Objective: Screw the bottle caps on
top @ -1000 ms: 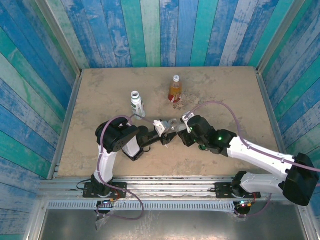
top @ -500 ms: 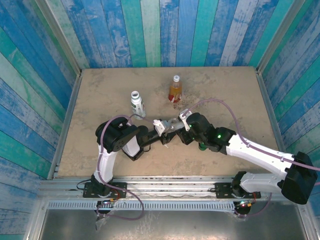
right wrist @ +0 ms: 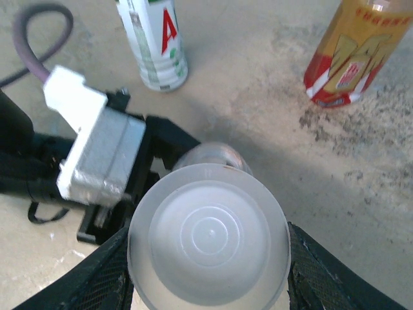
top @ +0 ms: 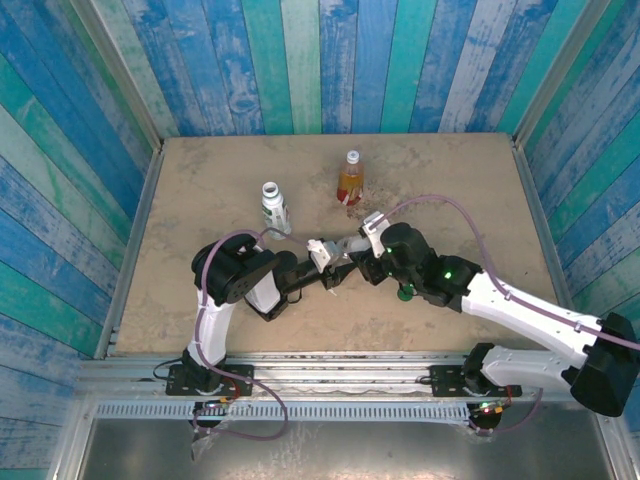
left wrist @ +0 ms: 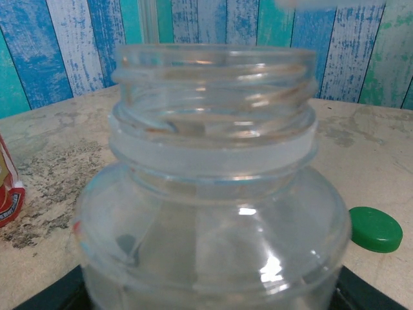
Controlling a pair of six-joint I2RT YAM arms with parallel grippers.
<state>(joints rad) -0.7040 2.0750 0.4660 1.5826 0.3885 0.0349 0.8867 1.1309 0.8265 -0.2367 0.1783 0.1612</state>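
At the middle of the table (top: 190,190), my left gripper (top: 338,268) is clamping the clear bottle (left wrist: 213,194) around its body, and my right gripper (right wrist: 208,271) is pinching the wide cap (right wrist: 208,236) between its two dark fingers (right wrist: 106,274). From above, the two grippers are meeting tip to tip, and I cannot tell there whether cap and bottle are touching. The left wrist camera is giving me what the overhead one cannot: the bottle is standing upright with its threaded mouth open and bare. The green cap (left wrist: 375,228) is lying flat on the table behind it to the right, and a sliver of red label is showing at the left edge. The right wrist camera is looking straight down on the wide cap, with the bottle's rim peeking out just past the cap's far edge, so the two are sitting off-centre. Farther back, the white bottle (right wrist: 151,42) and the amber bottle (right wrist: 352,48) are standing upright, well apart from each other and from both grippers.
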